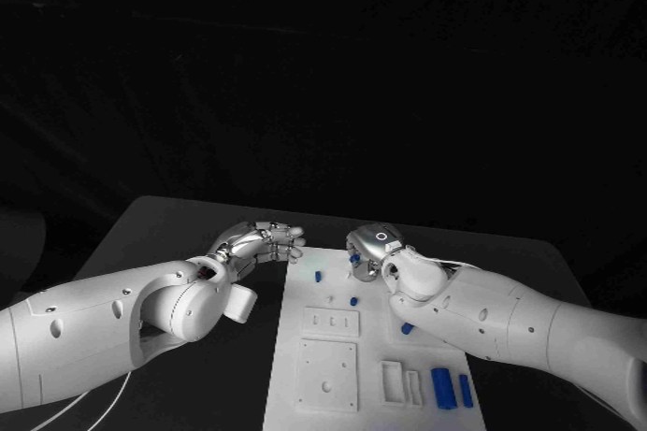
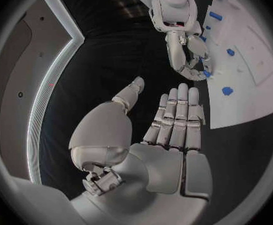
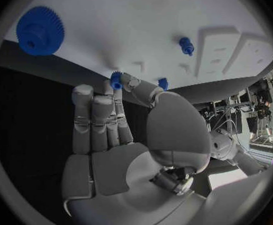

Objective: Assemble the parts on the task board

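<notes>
Right hand (image 3: 121, 135) hovers over the task board's (image 1: 330, 356) far end, pinching a small blue part (image 3: 116, 80) at its fingertips; left hand (image 2: 155, 135) hangs open beside the board, fingers straight.

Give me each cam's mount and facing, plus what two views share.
Head: on the robot's head, looking down at the task board; both arms show.
Left wrist: behind the left hand, facing the right hand and board.
Right wrist: behind the right hand, facing the board and a blue gear.
Shared: board, right hand.
</notes>
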### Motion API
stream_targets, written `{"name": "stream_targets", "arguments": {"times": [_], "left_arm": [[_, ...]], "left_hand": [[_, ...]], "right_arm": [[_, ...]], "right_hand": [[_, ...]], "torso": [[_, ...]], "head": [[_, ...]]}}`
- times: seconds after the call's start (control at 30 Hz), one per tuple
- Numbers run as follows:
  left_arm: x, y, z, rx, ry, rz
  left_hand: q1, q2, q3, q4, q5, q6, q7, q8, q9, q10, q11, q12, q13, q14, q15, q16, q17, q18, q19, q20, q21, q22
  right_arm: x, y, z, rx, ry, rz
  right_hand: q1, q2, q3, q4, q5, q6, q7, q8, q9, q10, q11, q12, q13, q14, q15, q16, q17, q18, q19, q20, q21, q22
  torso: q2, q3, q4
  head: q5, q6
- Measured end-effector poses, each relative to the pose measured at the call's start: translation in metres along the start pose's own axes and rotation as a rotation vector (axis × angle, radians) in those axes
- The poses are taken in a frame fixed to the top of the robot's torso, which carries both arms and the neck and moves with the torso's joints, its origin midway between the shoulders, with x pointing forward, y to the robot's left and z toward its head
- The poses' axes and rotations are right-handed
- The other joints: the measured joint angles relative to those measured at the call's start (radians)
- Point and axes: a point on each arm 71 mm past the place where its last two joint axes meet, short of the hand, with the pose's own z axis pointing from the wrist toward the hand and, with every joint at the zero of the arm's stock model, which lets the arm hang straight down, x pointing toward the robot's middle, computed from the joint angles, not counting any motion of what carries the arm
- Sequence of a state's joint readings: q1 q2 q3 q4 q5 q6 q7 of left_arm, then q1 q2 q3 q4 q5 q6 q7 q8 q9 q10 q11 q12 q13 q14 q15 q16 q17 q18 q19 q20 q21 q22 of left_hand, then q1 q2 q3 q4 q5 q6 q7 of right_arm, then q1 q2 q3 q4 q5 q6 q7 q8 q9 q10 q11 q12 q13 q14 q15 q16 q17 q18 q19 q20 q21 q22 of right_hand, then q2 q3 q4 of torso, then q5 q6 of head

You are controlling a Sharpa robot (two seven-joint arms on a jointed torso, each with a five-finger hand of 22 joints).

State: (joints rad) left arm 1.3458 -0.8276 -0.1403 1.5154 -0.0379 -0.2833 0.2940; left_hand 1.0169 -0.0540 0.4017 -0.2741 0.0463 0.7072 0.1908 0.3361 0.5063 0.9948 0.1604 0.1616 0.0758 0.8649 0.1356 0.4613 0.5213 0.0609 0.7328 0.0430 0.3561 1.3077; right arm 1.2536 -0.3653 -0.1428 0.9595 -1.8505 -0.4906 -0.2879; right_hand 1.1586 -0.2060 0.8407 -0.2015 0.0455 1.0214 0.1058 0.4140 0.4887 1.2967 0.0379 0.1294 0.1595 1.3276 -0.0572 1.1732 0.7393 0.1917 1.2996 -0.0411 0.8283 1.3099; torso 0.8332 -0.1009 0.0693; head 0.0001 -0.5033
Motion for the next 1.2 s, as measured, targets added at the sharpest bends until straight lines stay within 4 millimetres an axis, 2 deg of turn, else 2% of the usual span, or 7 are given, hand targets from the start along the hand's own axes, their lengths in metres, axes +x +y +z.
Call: {"name": "stream_targets", "arguments": {"times": [0.27, 0.43, 0.5, 0.6, 0.63, 0.83, 1.2], "left_arm": [[0.0000, 0.0000, 0.0002, 0.000, 0.000, 0.001], [-0.0001, 0.0001, 0.0005, 0.000, -0.001, 0.001], [0.0000, 0.0000, 0.0005, 0.000, 0.000, 0.001], [0.0000, 0.0001, 0.0007, 0.000, 0.000, 0.001], [0.0000, 0.0001, 0.0007, 0.000, 0.000, 0.001], [-0.0003, 0.0002, 0.0011, 0.000, -0.002, 0.002], [-0.0006, 0.0002, 0.0012, -0.001, -0.002, 0.002]], "left_hand": [[0.000, 0.000, 0.000, 0.000, 0.000, 0.000, 0.000, 0.000, 0.000, 0.000, 0.000, 0.000, 0.000, 0.000, 0.000, 0.000, 0.000, -0.001, 0.000, 0.000, 0.000, 0.000], [0.000, 0.000, 0.000, 0.000, 0.000, 0.000, 0.000, 0.000, 0.000, 0.000, 0.000, 0.000, 0.000, 0.000, 0.000, 0.000, 0.000, -0.001, 0.000, 0.000, 0.000, 0.000], [0.000, 0.000, 0.000, 0.000, 0.000, 0.000, 0.000, 0.000, 0.000, 0.000, 0.000, 0.000, 0.000, 0.000, 0.000, 0.000, 0.000, -0.002, 0.000, 0.000, 0.000, 0.000], [0.000, 0.000, 0.000, 0.000, 0.000, 0.000, 0.000, 0.000, 0.000, 0.000, 0.000, 0.000, -0.001, 0.000, 0.000, 0.000, 0.000, -0.002, 0.000, 0.000, 0.000, 0.000], [0.000, 0.000, 0.000, 0.000, 0.000, 0.000, 0.000, 0.000, 0.000, 0.000, 0.000, 0.000, -0.001, 0.000, 0.000, 0.000, 0.000, -0.002, 0.000, 0.000, 0.000, 0.000], [0.000, 0.000, 0.000, 0.000, 0.000, 0.000, 0.000, 0.000, 0.000, 0.000, 0.000, 0.000, -0.001, 0.000, 0.000, 0.000, 0.000, -0.002, 0.000, 0.000, 0.000, 0.000], [0.000, 0.000, 0.000, 0.000, 0.000, 0.000, 0.000, -0.004, -0.001, 0.000, 0.000, 0.000, -0.001, 0.000, 0.000, 0.000, 0.000, -0.003, 0.000, 0.000, 0.000, 0.000]], "right_arm": [[-0.0007, 0.0013, 0.0009, 0.001, -0.001, 0.004], [-0.0003, 0.0017, 0.0016, 0.005, 0.000, 0.010], [0.0004, 0.0019, 0.0016, 0.006, 0.003, 0.013], [0.0022, 0.0018, 0.0010, 0.008, 0.009, 0.019], [0.0025, 0.0017, 0.0009, 0.009, 0.011, 0.021], [0.0032, 0.0016, 0.0009, 0.011, 0.015, 0.029], [0.0036, 0.0000, 0.0005, 0.016, 0.019, 0.036]], "right_hand": [[0.001, -0.011, 0.000, 0.000, 0.000, 0.000, 0.000, 0.000, 0.000, 0.004, -0.002, -0.004, 0.001, 0.000, -0.001, 0.000, -0.003, 0.000, -0.002, 0.002, 0.000, 0.000], [-0.001, -0.036, 0.006, 0.006, 0.000, -0.010, 0.009, -0.016, -0.003, 0.004, -0.002, -0.025, 0.005, -0.005, 0.004, 0.000, -0.010, 0.000, -0.001, 0.002, 0.000, 0.000], [0.001, -0.046, 0.007, 0.007, 0.001, -0.032, 0.013, -0.032, -0.007, -0.011, 0.014, -0.039, 0.001, -0.014, 0.007, 0.000, -0.013, 0.000, -0.005, 0.005, 0.000, 0.000], [0.007, -0.054, 0.003, 0.007, 0.001, -0.064, 0.031, -0.053, -0.015, -0.041, 0.043, -0.061, -0.010, -0.020, 0.014, 0.000, -0.017, 0.000, -0.010, 0.007, 0.000, 0.000], [0.011, -0.058, 0.001, 0.007, 0.001, -0.074, 0.033, -0.058, -0.017, -0.050, 0.047, -0.064, -0.012, -0.020, 0.021, 0.000, -0.018, -0.007, -0.012, 0.005, 0.000, 0.000], [0.020, -0.067, 0.001, 0.007, 0.001, -0.100, 0.048, -0.073, -0.025, -0.094, 0.058, -0.064, -0.025, -0.020, 0.034, 0.000, -0.025, -0.015, -0.014, 0.007, 0.000, 0.000], [0.020, -0.067, 0.001, 0.007, 0.001, -0.105, 0.050, -0.073, -0.027, -0.105, 0.064, -0.064, -0.030, -0.021, 0.036, 0.000, -0.029, -0.015, -0.018, 0.011, 0.000, 0.000]], "torso": [[0.001, -0.0008, 0.0004], [0.001, -0.0016, 0.0004], [0.001, -0.0020, 0.0004], [0.002, -0.0020, 0.0002], [0.002, -0.0020, 0.0000], [0.002, -0.0027, -0.0003], [0.002, -0.0031, -0.0009]], "head": [[0.002, 0.004], [0.002, 0.005], [0.003, 0.005], [0.003, 0.006], [0.003, 0.006], [0.003, 0.006], [0.006, 0.007]]}}
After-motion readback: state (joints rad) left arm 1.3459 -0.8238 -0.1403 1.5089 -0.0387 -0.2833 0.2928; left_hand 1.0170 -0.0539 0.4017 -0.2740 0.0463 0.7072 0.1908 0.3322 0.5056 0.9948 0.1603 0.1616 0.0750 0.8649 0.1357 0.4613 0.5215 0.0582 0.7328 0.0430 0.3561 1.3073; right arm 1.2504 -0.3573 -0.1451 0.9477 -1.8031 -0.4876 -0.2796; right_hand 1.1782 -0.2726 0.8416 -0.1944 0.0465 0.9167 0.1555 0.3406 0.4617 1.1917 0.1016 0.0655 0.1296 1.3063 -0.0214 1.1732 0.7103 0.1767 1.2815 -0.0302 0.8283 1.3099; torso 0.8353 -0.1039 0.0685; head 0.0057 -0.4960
